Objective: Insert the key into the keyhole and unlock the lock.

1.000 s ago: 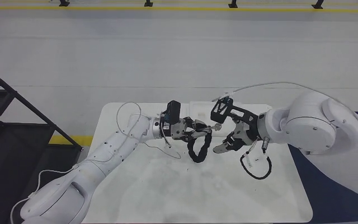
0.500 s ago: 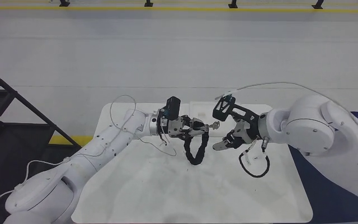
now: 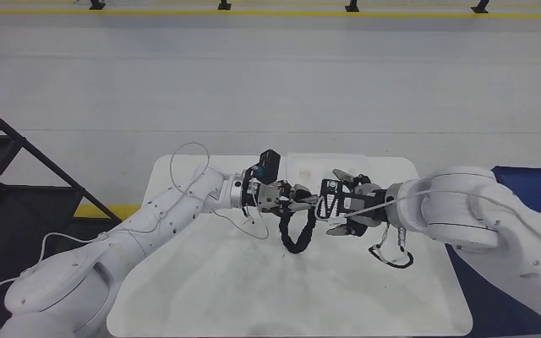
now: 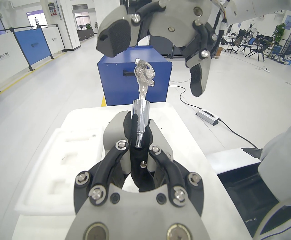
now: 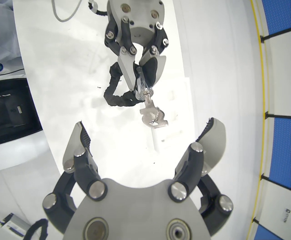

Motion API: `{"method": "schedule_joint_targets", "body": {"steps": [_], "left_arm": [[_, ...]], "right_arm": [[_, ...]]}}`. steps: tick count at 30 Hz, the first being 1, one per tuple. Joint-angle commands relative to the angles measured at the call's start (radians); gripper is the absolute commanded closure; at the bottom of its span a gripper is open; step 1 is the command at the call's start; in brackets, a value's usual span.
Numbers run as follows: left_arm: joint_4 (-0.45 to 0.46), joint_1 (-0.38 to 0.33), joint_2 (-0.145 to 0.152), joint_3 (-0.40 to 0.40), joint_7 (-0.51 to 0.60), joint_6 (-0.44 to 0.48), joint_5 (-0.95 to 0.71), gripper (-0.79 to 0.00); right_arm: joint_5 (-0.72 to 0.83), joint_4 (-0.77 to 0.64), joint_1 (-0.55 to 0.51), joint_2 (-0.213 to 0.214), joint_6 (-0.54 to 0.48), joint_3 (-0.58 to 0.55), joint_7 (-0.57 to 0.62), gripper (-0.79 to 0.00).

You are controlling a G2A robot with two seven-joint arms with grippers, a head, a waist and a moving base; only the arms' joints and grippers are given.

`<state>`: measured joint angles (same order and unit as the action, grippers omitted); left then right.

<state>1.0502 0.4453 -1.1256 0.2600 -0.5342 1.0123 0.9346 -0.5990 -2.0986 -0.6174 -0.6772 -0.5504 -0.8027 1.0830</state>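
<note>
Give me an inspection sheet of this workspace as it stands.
Surface: white table, faint grey smudges.
Job's things: key seated in lock keyhole; lock's black cable hangs looped.
Clutter: foam tray on table; second black loop by right arm.
Grippers: left gripper shut on lock; right gripper open, facing key, not touching.
Cables: white lead by left arm; cord and power brick on floor.
Surroundings: blue cabinet beyond table; chairs farther off.
</note>
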Motion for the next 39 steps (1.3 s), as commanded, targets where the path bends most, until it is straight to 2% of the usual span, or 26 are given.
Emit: {"method": "schedule_joint_targets", "body": {"steps": [1, 6, 8, 10, 13, 15, 22, 25, 27, 32, 33, 39], "left_arm": [[-0.004, -0.005, -0.001, -0.012, 0.005, 0.0, -0.011, 0.0], [-0.01, -0.02, -0.005, -0.039, 0.007, 0.0, -0.033, 0.0], [-0.011, -0.025, -0.006, -0.05, 0.004, 0.0, -0.04, 0.0], [-0.012, -0.03, -0.007, -0.059, 0.0, 0.0, -0.045, 0.0], [-0.013, -0.036, -0.008, -0.074, -0.009, 0.0, -0.051, 0.0], [-0.016, -0.039, -0.008, -0.082, -0.015, 0.0, -0.055, 0.0], [-0.013, -0.04, -0.008, -0.09, -0.027, 0.0, -0.049, 0.0], [-0.01, -0.038, -0.009, -0.09, -0.027, 0.0, -0.046, 0.0], [-0.007, -0.038, -0.009, -0.09, -0.028, 0.0, -0.043, 0.0], [-0.003, -0.039, -0.008, -0.09, -0.033, 0.0, -0.035, 0.0], [-0.003, -0.039, -0.008, -0.09, -0.035, 0.0, -0.034, 0.0], [-0.004, -0.039, -0.008, -0.09, -0.04, 0.0, -0.024, 0.0]], "right_arm": [[-0.035, -0.014, -0.01, 0.002, -0.012, -0.007, -0.022, -0.785], [-0.128, -0.053, -0.032, 0.005, -0.042, -0.015, -0.034, -0.785], [-0.161, -0.067, -0.038, 0.005, -0.039, -0.014, -0.03, -0.637], [-0.198, -0.081, -0.04, 0.004, -0.038, -0.014, -0.022, -0.566], [-0.246, -0.1, -0.044, 0.001, -0.039, -0.003, -0.004, -0.397], [-0.274, -0.11, -0.045, -0.002, -0.042, 0.006, 0.01, -0.339], [-0.326, -0.121, -0.042, -0.013, -0.036, 0.022, 0.023, -0.249], [-0.354, -0.123, -0.042, -0.018, -0.015, 0.024, 0.03, -0.265], [-0.364, -0.126, -0.046, -0.021, -0.004, 0.026, 0.031, -0.243], [-0.366, -0.124, -0.052, -0.026, 0.01, 0.021, 0.023, -0.025], [-0.36, -0.123, -0.054, -0.027, 0.015, 0.017, 0.018, 0.0], [-0.316, -0.121, -0.064, -0.03, 0.017, -0.004, 0.015, 0.0]]}}
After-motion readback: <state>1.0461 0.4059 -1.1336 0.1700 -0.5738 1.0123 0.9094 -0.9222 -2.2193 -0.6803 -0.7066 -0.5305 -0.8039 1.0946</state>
